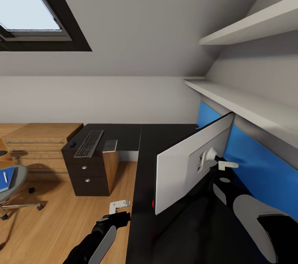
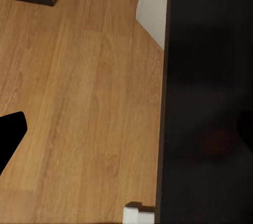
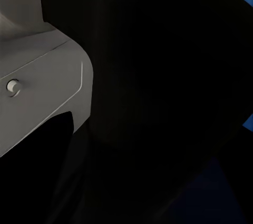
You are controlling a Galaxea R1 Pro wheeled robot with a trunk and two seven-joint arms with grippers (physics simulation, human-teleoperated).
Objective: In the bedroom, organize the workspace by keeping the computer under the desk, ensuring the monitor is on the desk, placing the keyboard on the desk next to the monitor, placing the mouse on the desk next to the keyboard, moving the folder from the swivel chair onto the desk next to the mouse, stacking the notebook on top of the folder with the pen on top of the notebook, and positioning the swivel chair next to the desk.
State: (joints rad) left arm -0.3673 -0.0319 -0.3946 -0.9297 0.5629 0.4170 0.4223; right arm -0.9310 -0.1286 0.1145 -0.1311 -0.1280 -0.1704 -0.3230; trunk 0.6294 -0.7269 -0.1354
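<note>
Monitor (image 1: 182, 169) — grey back turned this way, long axis slanting across desk (image 1: 145, 198), just beside right gripper (image 1: 221, 164) behind it — grip state unclear.

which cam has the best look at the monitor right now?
Head view: the monitor stands on the desk, its whole grey back visible. The right wrist view catches one grey rear corner. The left wrist view gives nothing I can identify as it.

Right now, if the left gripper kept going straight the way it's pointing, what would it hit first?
Most likely the wooden floor: the left wrist view looks down on bare boards beside the desk edge. The grey computer lies off to one side of that line. Depth is hard to judge here.
</note>
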